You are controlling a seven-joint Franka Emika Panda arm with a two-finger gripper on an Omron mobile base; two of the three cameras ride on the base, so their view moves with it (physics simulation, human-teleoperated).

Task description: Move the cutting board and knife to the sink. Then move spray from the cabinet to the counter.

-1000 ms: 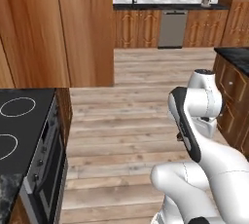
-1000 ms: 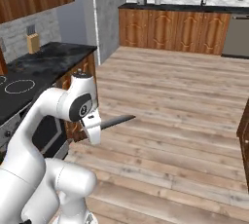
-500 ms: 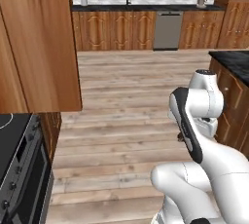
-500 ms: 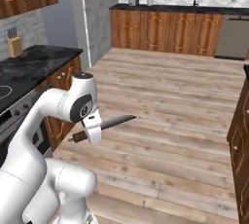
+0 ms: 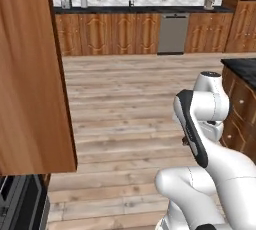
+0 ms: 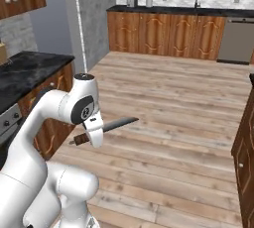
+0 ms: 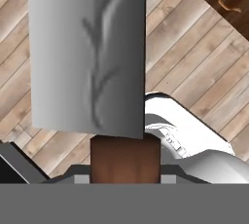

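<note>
Fingers [image 7: 125,179] sit clamped on the reddish-brown handle of the knife [image 7: 87,57], set only narrowly apart, just the width of that handle. In the hand view the handle rises straight out from between them and the broad silvery blade runs on ahead, away from the tips, over the plank floor [image 7: 194,67] below. I judge I am carrying it this way so the blade points clear of the arm while the base drives across the kitchen.

From the right base view the knife [image 6: 111,125] juts out level from the wrist, blade forward, handle end poking out behind the hand, nothing near it but open floor. Nothing else touches the fingers.

Well beyond the blade tip, along the far wall, runs the black bench [image 6: 198,10] over brown cupboards, with a dark faucet [image 6: 196,0] that I take to mark the sink. That is where the knife belongs, so this leg of the task is mid-transport. To the side of the hand is another stretch of bench [image 6: 30,71].
</note>
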